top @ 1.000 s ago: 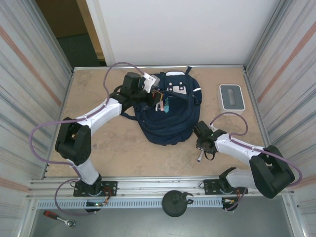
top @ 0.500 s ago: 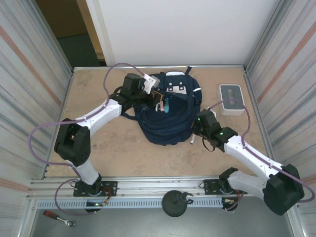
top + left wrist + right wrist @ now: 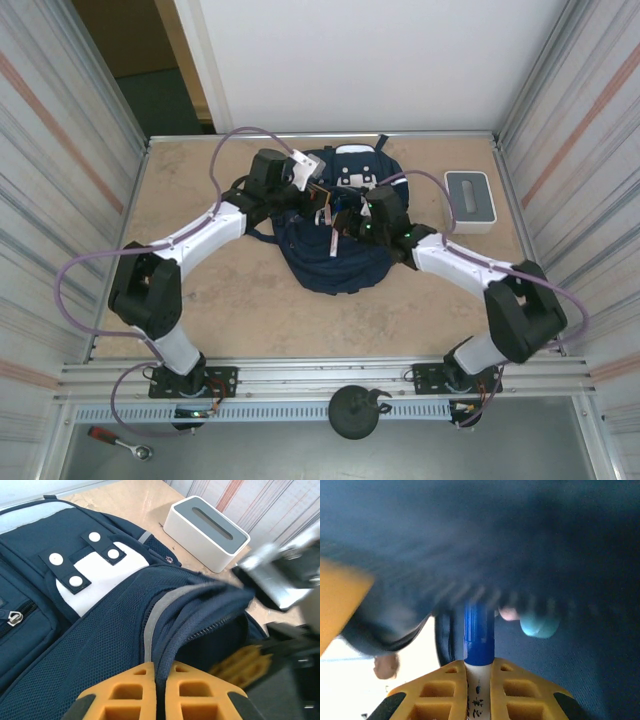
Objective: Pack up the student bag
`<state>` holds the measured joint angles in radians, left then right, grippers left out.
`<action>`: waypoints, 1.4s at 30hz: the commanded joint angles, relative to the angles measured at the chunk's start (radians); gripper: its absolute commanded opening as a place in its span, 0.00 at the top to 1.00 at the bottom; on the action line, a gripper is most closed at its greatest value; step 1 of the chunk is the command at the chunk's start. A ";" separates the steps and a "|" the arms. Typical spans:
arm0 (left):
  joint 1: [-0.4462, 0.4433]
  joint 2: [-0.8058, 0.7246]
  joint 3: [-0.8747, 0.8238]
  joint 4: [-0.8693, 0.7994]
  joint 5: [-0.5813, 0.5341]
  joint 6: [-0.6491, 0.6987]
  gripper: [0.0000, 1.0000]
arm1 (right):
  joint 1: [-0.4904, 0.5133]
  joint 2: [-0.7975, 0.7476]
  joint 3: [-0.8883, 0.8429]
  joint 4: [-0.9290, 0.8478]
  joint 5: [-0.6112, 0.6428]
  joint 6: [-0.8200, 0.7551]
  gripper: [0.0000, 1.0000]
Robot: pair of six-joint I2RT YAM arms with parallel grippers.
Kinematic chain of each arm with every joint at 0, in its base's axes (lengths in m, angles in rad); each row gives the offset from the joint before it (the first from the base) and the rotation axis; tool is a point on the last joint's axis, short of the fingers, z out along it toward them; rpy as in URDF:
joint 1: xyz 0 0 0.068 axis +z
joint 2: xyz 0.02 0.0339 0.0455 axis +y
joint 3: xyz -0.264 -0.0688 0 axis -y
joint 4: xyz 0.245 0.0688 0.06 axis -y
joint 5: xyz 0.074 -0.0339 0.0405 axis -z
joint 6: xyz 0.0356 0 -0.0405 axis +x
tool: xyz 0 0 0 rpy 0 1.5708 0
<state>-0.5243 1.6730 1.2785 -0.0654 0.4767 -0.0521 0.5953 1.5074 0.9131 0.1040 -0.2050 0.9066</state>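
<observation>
The student bag point(image 3: 340, 265), navy blue with white buckle patches, lies in the middle of the table with its opening facing up. My left gripper point(image 3: 320, 205) is shut on the bag's zipper edge point(image 3: 172, 635), with the fabric pinched between the orange fingers point(image 3: 130, 692) and lifted. My right gripper point(image 3: 347, 226) hovers over the opening, shut on a marker point(image 3: 479, 630) with a white body and blue cap. The cap points into the dark interior of the bag point(image 3: 560, 555). A teal rounded object point(image 3: 539, 626) lies inside, just right of the marker tip.
A small white-grey box point(image 3: 468, 198) stands on the table to the right of the bag; in the left wrist view the box point(image 3: 205, 532) lies beyond the bag. Striped walls close in both sides. A wrench point(image 3: 120, 440) lies below the front rail.
My right arm swung from the table's front right up and left over the bag, carrying the marker. The left gripper kept its hold on the bag's edge.
</observation>
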 commanded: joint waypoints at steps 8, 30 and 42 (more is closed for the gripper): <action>-0.011 -0.074 -0.001 0.013 -0.002 0.008 1.00 | -0.009 0.083 0.051 0.106 0.093 0.141 0.96; -0.094 -0.144 -0.029 -0.005 -0.036 0.032 1.00 | -0.058 -0.066 -0.078 0.046 0.146 0.100 0.96; -0.129 -0.100 0.005 -0.011 -0.078 0.054 1.00 | -0.101 -0.220 -0.195 0.005 0.163 0.115 0.96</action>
<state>-0.6521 1.6077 1.2449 -0.1089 0.3927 -0.0208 0.4911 1.3144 0.7437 0.1181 -0.0799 1.0126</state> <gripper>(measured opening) 0.076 0.118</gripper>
